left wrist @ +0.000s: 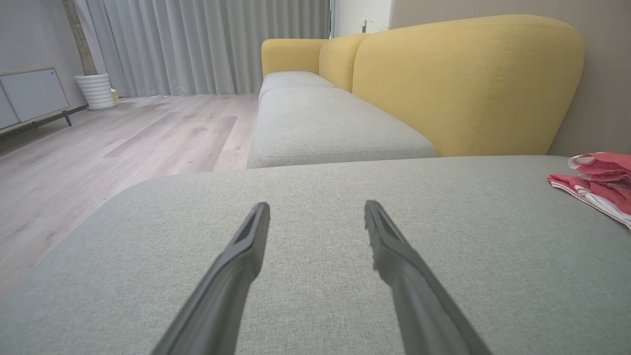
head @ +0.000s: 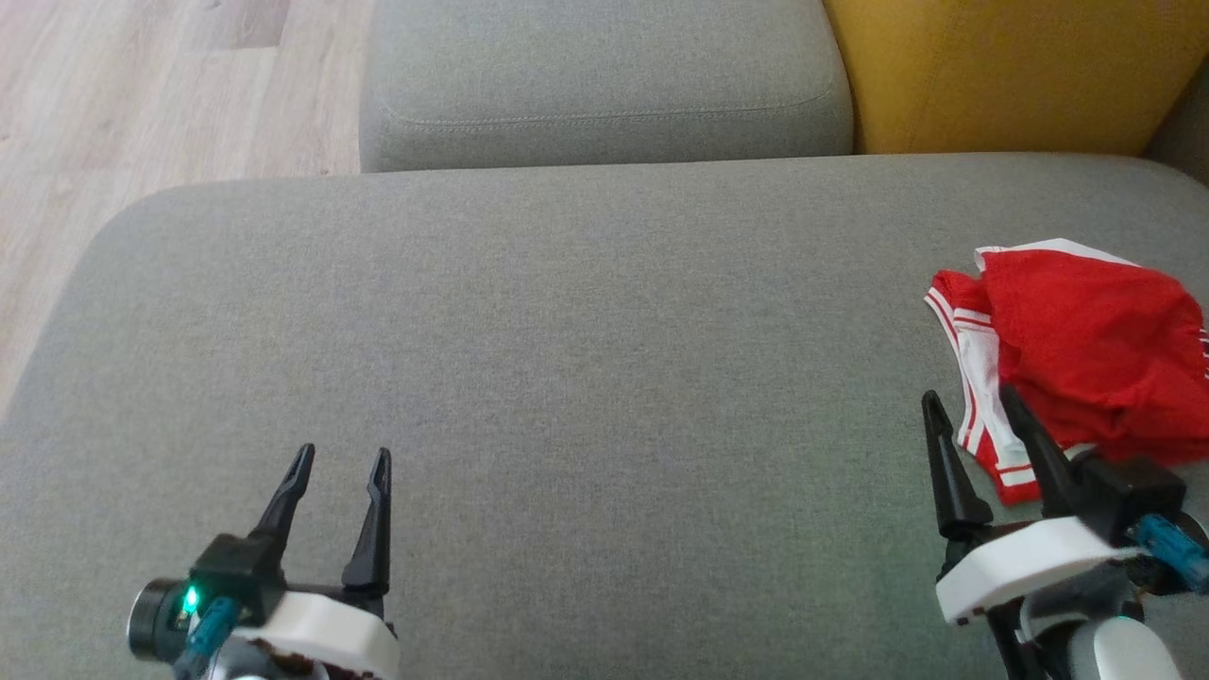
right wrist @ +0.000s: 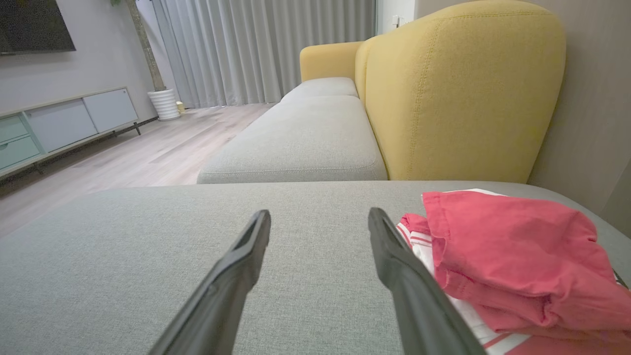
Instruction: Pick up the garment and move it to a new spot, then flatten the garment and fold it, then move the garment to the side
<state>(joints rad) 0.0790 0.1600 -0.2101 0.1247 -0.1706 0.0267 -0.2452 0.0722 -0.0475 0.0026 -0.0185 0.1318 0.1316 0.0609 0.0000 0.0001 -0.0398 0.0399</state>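
A loosely folded red garment (head: 1086, 349) with white striped trim lies at the right edge of the grey cushion (head: 586, 340). It also appears at the far right of the left wrist view as the garment (left wrist: 599, 180), and close by as the garment (right wrist: 508, 261) in the right wrist view. My right gripper (head: 973, 401) stands open at the lower right, its right finger just in front of the garment's white hem, nothing between its fingers. At the lower left my left gripper (head: 340, 461) is open and empty, far from the garment.
A second grey seat cushion (head: 604, 85) lies beyond, with a yellow backrest (head: 1011, 71) at the top right. Wooden floor (head: 142, 104) runs past the cushion's left edge. A low cabinet (right wrist: 64, 123), a white pot (right wrist: 165, 104) and curtains stand across the room.
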